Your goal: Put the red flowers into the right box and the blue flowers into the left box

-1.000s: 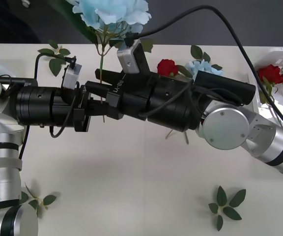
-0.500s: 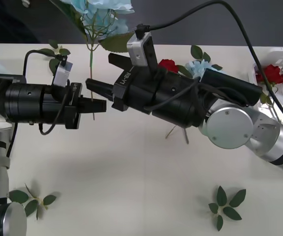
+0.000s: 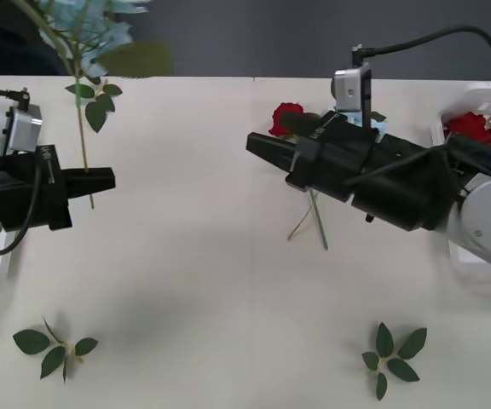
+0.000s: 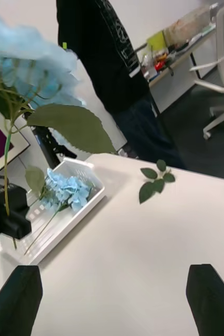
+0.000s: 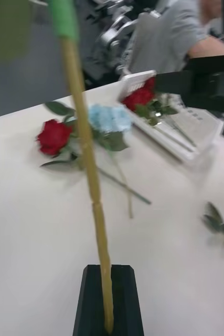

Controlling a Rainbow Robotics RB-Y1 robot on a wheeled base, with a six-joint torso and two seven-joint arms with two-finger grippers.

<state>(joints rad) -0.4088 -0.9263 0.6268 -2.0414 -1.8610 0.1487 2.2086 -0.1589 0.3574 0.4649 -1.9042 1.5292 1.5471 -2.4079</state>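
My left gripper (image 3: 101, 179) is shut on the thin stem (image 5: 88, 173) of a blue flower, whose pale bloom (image 3: 83, 17) stands upright above the table's left side. It hangs near the left box (image 4: 64, 220), where another blue flower (image 4: 67, 191) lies. My right gripper (image 3: 256, 143) is open and holds nothing, hovering mid-table beside a red flower (image 3: 288, 115) that lies on the table. Next to that rose lies a further blue flower (image 5: 109, 118). The right box (image 3: 480, 98) at the far right holds red flowers (image 3: 471, 126).
Flowerless leaf sprigs lie at the front left (image 3: 54, 349), the front right (image 3: 392, 356) and the back left (image 3: 95, 98). Loose stems (image 3: 314, 221) trail under my right arm.
The two arms have drawn apart. My right gripper let go of the stem and pulled back to the right, while my left gripper carried the blue flower to the left.
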